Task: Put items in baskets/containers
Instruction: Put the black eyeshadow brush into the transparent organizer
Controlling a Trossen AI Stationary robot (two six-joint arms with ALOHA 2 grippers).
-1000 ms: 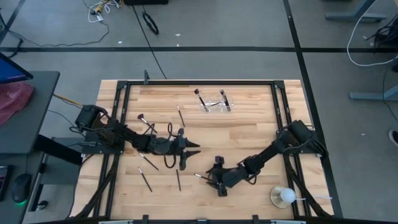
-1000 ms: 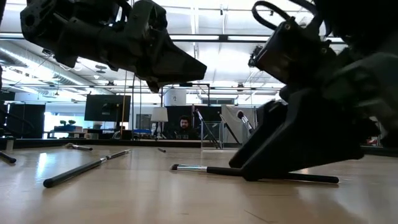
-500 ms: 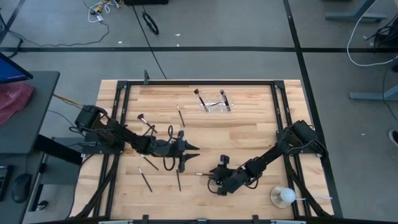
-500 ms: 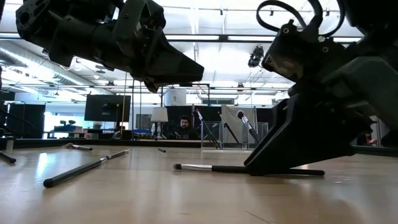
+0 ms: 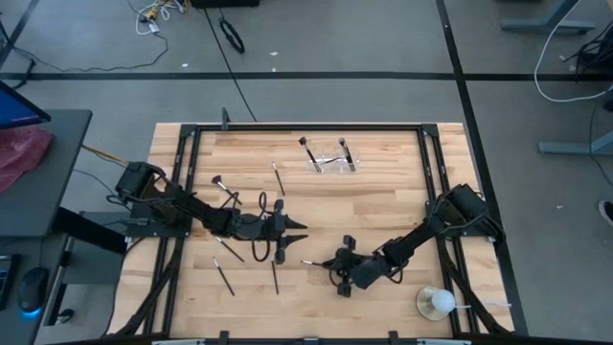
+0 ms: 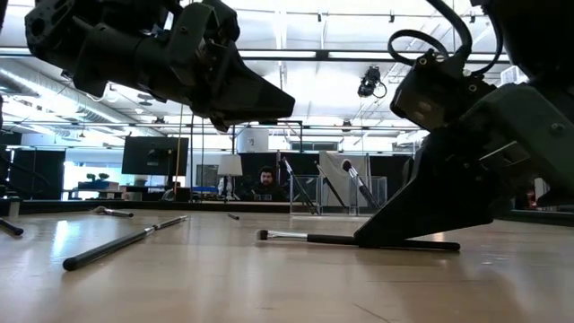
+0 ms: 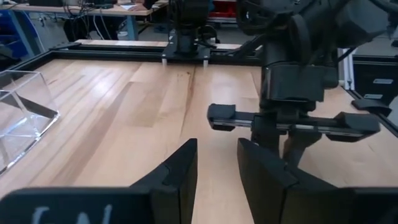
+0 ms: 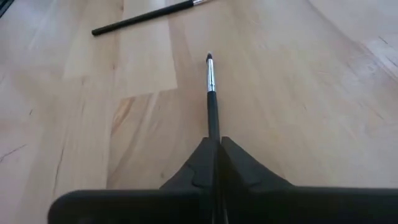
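Your right gripper (image 5: 337, 264) sits low at the tabletop, fingers (image 8: 211, 163) pinched together on a brush handle. Your left gripper (image 5: 290, 232) hovers above the table, jaws slightly parted with nothing between them.

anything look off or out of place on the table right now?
Nothing damaged or spilled. Loose makeup brushes lie scattered at odd angles on the wood, as expected mid-task. Three brushes already stand in the clear organizer. One non-task item: a white ball-shaped object near the right arm's corner. The right gripper pinches one brush.
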